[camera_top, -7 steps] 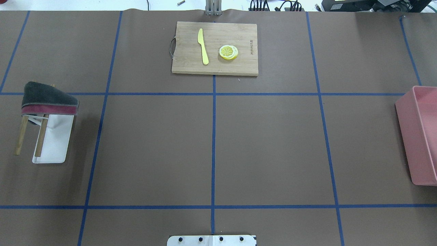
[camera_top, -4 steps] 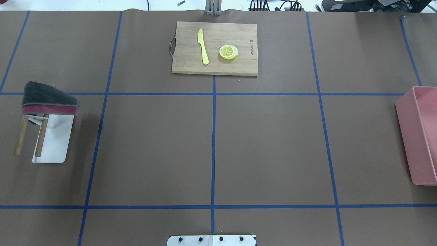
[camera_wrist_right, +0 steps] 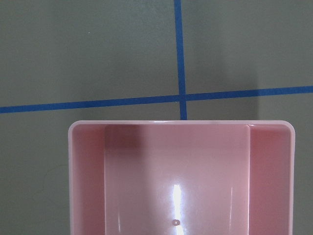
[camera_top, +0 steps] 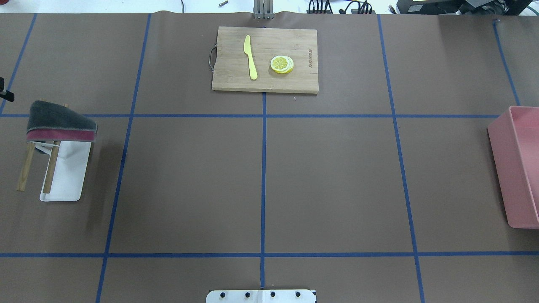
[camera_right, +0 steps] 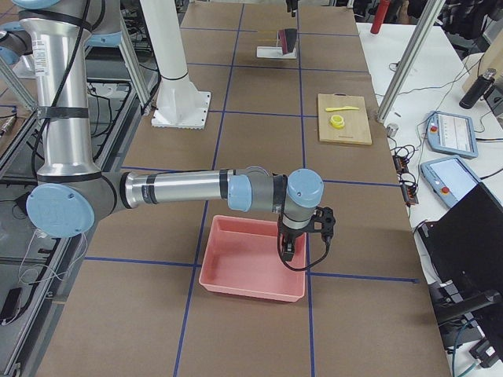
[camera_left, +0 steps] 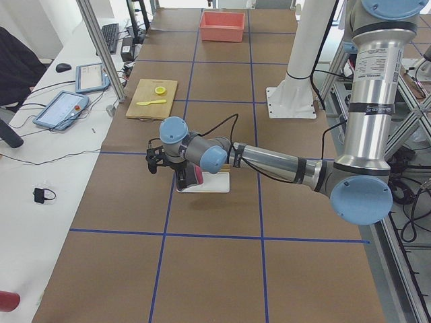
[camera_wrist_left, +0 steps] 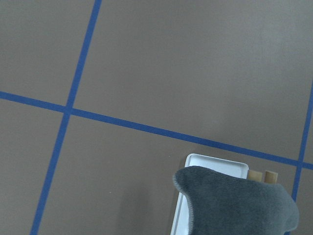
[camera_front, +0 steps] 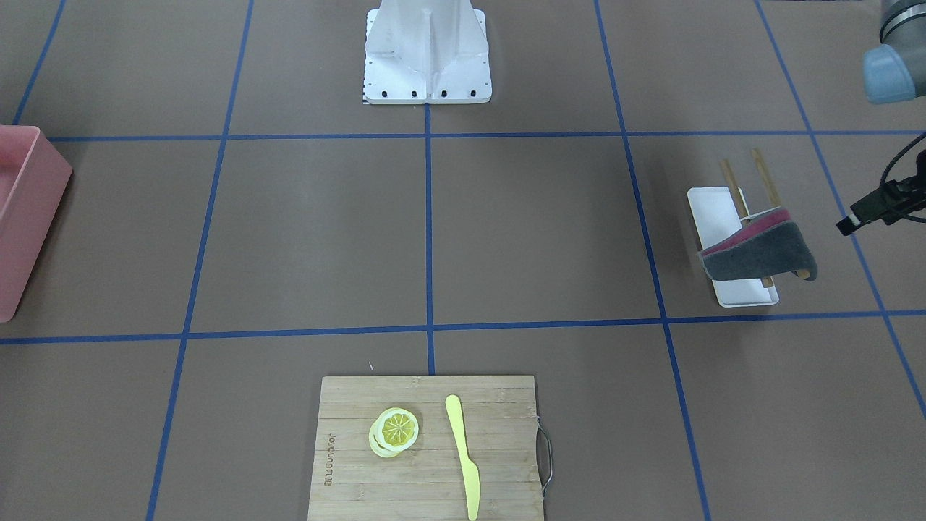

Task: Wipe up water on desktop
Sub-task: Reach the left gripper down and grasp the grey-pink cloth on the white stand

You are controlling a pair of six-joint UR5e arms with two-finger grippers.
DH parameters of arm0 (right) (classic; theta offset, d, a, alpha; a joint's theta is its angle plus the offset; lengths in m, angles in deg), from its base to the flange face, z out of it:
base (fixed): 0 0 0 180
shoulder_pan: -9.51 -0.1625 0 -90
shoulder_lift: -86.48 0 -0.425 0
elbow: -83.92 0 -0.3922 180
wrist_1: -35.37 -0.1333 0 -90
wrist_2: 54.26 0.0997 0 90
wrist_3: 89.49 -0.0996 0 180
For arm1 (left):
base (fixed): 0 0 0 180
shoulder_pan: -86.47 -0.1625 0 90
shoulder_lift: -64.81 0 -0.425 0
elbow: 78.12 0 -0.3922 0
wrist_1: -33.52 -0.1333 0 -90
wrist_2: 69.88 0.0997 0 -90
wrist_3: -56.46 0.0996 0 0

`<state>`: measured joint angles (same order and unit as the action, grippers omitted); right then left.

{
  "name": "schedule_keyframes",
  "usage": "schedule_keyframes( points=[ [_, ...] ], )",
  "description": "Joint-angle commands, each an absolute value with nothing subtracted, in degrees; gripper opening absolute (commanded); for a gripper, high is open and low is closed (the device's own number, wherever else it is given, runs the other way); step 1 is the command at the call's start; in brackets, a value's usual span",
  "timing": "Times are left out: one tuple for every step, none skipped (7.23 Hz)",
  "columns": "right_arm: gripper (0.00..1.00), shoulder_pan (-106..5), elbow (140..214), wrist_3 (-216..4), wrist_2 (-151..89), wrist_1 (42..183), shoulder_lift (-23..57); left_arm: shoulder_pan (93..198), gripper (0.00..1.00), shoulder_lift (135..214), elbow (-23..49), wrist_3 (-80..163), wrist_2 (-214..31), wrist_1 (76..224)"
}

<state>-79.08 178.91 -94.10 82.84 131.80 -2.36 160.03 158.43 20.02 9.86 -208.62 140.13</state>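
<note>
The desktop (camera_top: 328,176) is a matte brown surface crossed by blue tape lines; I see no water on it. A grey cloth with a maroon edge (camera_top: 59,120) hangs over a small rack with wooden bars on a white tray (camera_top: 63,176) at the left. The cloth also shows in the front view (camera_front: 759,250) and the left wrist view (camera_wrist_left: 239,200). My left gripper (camera_left: 180,180) hangs by the cloth, and it is open. My right gripper (camera_right: 288,250) hangs over the pink bin (camera_right: 251,263), and it is open too.
A bamboo cutting board (camera_top: 265,82) at the far middle carries a yellow knife (camera_top: 250,57) and lemon slices (camera_top: 281,64). The pink bin (camera_top: 516,168) stands at the right edge. The robot's base plate (camera_top: 261,296) is at the near edge.
A small dark part of my left arm has come into the overhead view at its left edge, just above the cloth rack. Nothing on the desktop has moved.
</note>
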Motion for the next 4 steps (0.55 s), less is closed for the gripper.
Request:
schedule_keyframes(
  points=[
    [1.0,-78.9,179.0,-94.1,83.0,131.8,-2.4,157.2,0.98,159.7,19.4,7.4,-208.3,141.6],
    [1.0,-78.8,179.3,-94.1,83.4,131.9,-2.2,156.0,0.97,160.2,19.4,7.4,-208.2,141.6],
    [1.0,-78.8,179.4,-94.1,83.4,131.9,-2.2,154.5,0.96,160.9,18.8,7.4,-208.2,141.6],
    [1.0,-78.6,179.4,-94.2,83.4,131.9,-2.1,154.2,0.91,161.1,18.2,7.5,-208.2,141.7]
  ],
)
